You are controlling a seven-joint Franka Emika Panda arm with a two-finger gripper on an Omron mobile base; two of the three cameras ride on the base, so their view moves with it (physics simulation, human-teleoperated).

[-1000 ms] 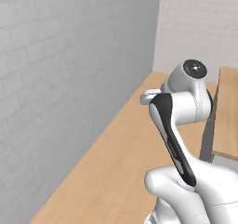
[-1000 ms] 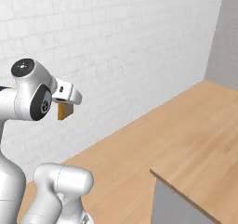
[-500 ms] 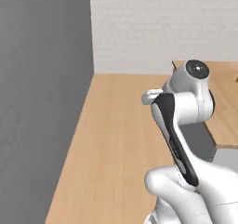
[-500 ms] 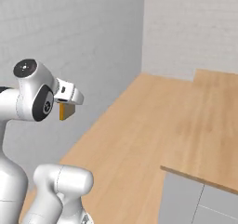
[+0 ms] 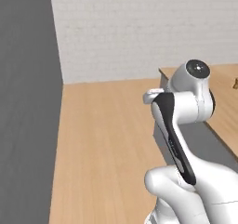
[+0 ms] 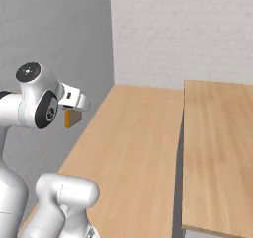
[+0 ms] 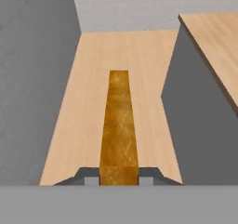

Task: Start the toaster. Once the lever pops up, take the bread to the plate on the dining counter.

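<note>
A plain rendered kitchen, as far as I can see.

Around me run a white brick wall (image 5: 139, 28), a flat grey wall (image 6: 54, 34) and a light-wood floor (image 6: 133, 148); to my right stands a wood-topped counter (image 6: 217, 143) on a grey cabinet body (image 7: 200, 125), typical of fitted kitchen units.

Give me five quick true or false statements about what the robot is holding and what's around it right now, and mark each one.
1. The gripper is shut on the bread. True.
2. The bread lies flat on a white plate. False: it is held in the air, edge-on in the hand view, above the wood floor.
3. The bread's crust is golden-brown. True.
4. The back wall is dark wood. False: it is pale brick.
5. A light-wood counter stands to the arm's right. True.
</note>
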